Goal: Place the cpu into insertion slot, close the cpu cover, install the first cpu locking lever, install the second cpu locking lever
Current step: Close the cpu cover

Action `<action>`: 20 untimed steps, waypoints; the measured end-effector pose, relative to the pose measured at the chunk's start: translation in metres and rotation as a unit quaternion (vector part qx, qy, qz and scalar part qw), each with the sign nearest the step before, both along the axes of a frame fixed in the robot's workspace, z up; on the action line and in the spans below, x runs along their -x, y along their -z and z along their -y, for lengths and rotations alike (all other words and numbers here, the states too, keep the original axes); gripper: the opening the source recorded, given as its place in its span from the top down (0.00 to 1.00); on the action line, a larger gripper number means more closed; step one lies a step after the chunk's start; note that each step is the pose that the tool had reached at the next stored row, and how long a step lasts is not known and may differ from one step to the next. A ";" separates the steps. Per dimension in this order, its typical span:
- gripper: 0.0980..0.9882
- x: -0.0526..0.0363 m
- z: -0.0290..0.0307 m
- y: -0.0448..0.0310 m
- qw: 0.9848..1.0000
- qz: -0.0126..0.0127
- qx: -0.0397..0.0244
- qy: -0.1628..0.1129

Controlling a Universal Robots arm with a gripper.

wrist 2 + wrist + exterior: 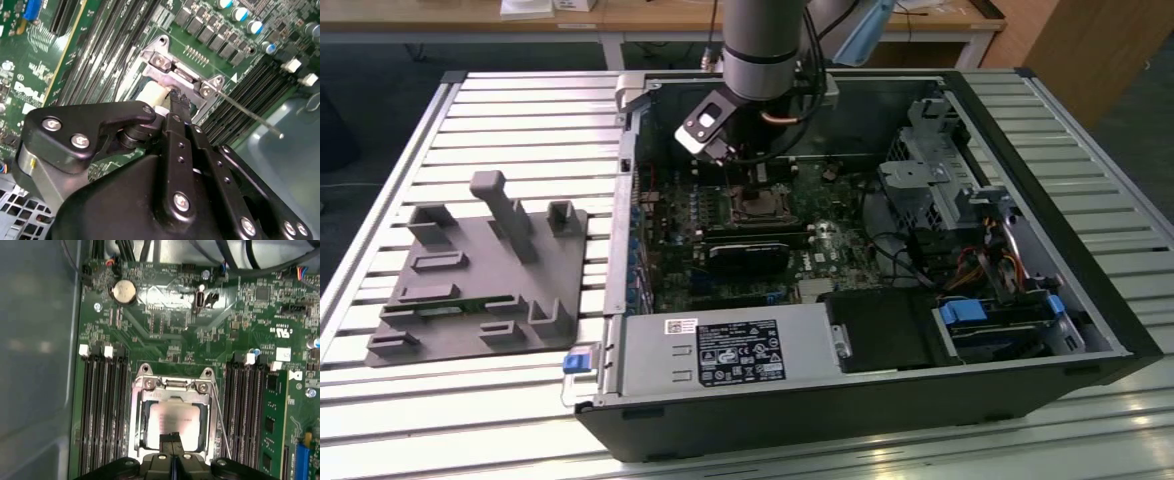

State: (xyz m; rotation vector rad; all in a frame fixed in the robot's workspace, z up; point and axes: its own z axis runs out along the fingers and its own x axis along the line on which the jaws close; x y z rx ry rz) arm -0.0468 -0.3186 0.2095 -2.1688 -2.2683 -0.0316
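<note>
Item: my pincer [172,440], fingers clenched together, grasping nothing, tips at one edge of the cpu cover [172,392]. Item: the cpu [175,417], seated in the insertion slot [136,435], its pale top visible through the cover's window. Item: cover lying flat. Item: thin lever rod [221,425], slanting beside the cover. Item: green motherboard [165,330].

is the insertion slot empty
No, the cpu sits in it, its pale metal top showing through the window of the cpu cover in the first wrist view.
</note>
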 end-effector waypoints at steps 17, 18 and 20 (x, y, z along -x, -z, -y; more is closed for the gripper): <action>0.99 0.0064 -0.0003 0.0067 1.000 0.000 0.000 0.000; 0.99 0.0065 -0.0001 0.0027 1.000 -0.001 0.000 0.000; 0.99 0.0066 0.0000 -0.0033 1.000 -0.001 0.000 0.000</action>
